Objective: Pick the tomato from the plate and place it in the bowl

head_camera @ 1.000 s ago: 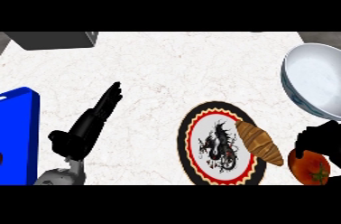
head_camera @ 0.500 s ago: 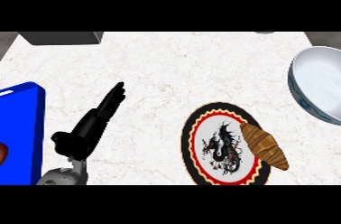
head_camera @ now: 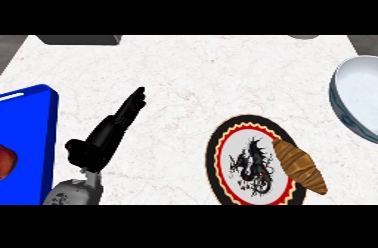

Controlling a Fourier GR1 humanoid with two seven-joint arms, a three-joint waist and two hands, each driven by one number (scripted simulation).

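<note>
- One pale marble counter (head_camera: 221, 77) fills the head view and carries everything else.
- One blue tray (head_camera: 29, 142) lies far to the left of the plate and is cut off by the view's left edge.
- One pale bowl (head_camera: 362, 99) sits up and to the right of the plate, apart from it. Only its left part shows, and what shows of its inside holds nothing.
- One round plate (head_camera: 219, 162) has a black rim, a red ring and a dark dragon figure. It lies low in the view, right of centre.
- One left hand (head_camera: 111, 129) lies between the tray and the plate, well left of the plate. Its fingers are straight and pressed together, pointing up and to the right, and it holds nothing. Its grey forearm comes in from the lower edge.
- One brown croissant (head_camera: 299, 164) rests slantwise on the plate's right side, its lower end reaching past the rim.
- One grey block (head_camera: 80, 39) stands far up and left of the plate, at the counter's far edge.
- One reddish rounded thing (head_camera: 4, 162) shows on the tray at the view's left edge, far left of the plate. Too little of it shows to tell what it is.
- No part of the tomato shows on the plate or in the bowl, so its place cannot be told.
</note>
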